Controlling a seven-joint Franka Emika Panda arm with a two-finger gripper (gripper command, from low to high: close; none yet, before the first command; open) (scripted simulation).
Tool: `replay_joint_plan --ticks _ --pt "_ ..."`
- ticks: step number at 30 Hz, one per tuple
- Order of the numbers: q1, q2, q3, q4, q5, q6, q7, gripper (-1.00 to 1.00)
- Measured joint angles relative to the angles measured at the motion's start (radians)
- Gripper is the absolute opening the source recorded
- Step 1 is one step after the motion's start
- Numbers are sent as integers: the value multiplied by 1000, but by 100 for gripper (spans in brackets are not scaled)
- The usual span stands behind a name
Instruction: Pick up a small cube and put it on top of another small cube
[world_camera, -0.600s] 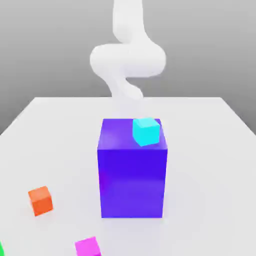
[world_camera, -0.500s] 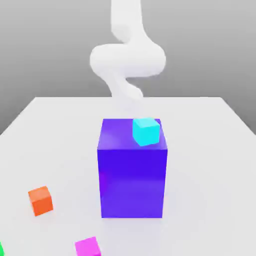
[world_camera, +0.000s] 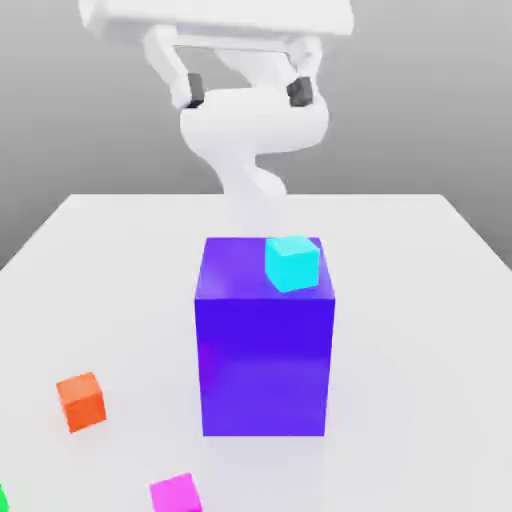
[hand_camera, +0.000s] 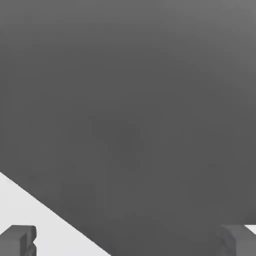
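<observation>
gripper (world_camera: 245, 95) high above the purple block (world_camera: 265, 350), fingers (world_camera: 195, 90) spread wide and empty, pink cube (world_camera: 176, 493) at the counter's (world_camera: 420, 330) near edge, orange cube (world_camera: 81, 400) nearby, cyan cube (world_camera: 292, 263) on the block's top corner

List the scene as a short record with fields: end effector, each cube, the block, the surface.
end effector: open, empty, high above the block
small bright magenta-pink plain cube: on the table, near edge, untouched
small orange cube: on the table, toward the exterior view's left of the block
small cyan cube: on top of the block, at its right front corner in the exterior view
big purple-blue block: upright, mid-table
white table: flat
</observation>
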Motion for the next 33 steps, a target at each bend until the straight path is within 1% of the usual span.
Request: replay_joint_plan --ticks 9,19,26,33 --pt "77 200 -101 -1 133 37 -415 0" --pt "89 420 -135 -1 259 78 -861 0" --pt "47 552 -107 -7 286 123 -1131 0" --pt "6 661 -86 -18 249 186 -1358 0"
